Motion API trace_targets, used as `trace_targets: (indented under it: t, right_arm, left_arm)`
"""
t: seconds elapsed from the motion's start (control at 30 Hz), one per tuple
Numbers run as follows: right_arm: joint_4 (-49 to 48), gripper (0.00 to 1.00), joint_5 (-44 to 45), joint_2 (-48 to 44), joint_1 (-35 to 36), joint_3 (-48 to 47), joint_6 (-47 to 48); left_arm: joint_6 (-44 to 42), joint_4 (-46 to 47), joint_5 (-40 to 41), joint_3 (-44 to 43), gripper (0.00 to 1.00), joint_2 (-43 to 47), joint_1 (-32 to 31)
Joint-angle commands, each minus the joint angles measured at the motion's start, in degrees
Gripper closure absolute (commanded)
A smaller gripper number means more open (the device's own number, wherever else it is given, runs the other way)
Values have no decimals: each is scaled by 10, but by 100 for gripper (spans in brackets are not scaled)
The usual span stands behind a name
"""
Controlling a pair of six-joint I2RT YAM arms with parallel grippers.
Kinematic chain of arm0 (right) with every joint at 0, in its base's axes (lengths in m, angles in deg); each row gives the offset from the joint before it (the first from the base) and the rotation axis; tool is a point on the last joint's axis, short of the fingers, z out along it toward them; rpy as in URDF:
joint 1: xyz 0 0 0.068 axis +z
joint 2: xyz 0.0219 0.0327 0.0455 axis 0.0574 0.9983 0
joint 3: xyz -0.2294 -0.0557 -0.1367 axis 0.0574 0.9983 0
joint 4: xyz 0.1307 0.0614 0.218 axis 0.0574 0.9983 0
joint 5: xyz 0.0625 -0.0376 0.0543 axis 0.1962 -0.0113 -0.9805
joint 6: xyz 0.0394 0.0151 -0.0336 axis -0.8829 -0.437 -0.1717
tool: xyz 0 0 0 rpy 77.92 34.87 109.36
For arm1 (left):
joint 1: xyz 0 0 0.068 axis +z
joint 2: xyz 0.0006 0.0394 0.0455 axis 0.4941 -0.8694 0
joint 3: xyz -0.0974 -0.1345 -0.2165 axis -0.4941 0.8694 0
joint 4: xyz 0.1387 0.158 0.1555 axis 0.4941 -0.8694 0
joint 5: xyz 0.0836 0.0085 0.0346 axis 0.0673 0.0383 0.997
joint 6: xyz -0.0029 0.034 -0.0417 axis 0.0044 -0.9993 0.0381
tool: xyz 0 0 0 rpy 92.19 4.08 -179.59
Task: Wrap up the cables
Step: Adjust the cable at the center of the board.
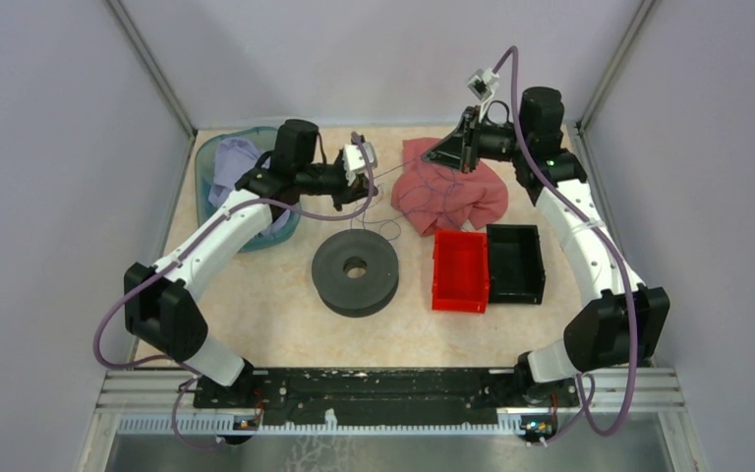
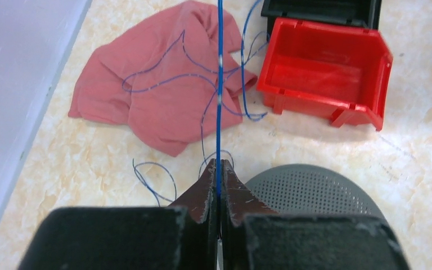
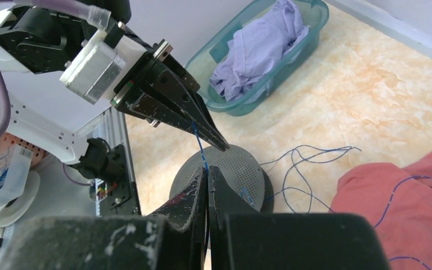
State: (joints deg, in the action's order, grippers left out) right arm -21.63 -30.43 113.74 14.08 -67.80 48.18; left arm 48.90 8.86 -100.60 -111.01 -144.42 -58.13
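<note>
Left gripper (image 2: 218,169) is pinched tight on the thin, thread-like, dark blue cable (image 2: 219,84), its two black fingers pressed together with the strand caught between the tips. Right gripper (image 3: 207,175) is closed on the same cable, fingers together, and a short stretch of wire slopes down from between its tips towards the left gripper's fingers. Both grippers hang above the beige marbled table (image 1: 275,315), towards its far side, and the strand between them is pulled straight and taut.

The rest of the cable lies slack. Loose curly loops sprawl over the crumpled salmon-pink cloth (image 2: 163,107), which lies on the far part of the table below the right gripper. More loops spill off the cloth's edge onto the bare table, between the cloth and the large dark grey round spool (image 1: 356,270). One loop lies just beside the far left corner of the red open-fronted plastic bin (image 2: 326,73).

The spool lies flat near the middle of the table, its centre hole facing up, below the left gripper. The red bin stands to its right, side by side with a black plastic bin (image 1: 516,261) and touching it. At the far left, a translucent teal plastic tub (image 3: 242,104) holds a crumpled lavender cloth (image 3: 259,50).
</note>
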Motion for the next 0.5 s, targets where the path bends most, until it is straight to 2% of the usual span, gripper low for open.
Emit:
trace_targets:
  t: [0.0, 0.33, 0.47]
  right_arm:
    - [-14, 100, 15, -34, -26, -50, 27]
    - [13, 100, 21, -35, -36, -76, 48]
    - [35, 100, 35, -35, -38, -88, 63]
  left_arm:
    - [-60, -85, 10, -7, 94, 6, 11]
    - [-81, -110, 15, 2, 92, 4, 11]
    - [-97, -131, 18, 3, 84, 8, 10]
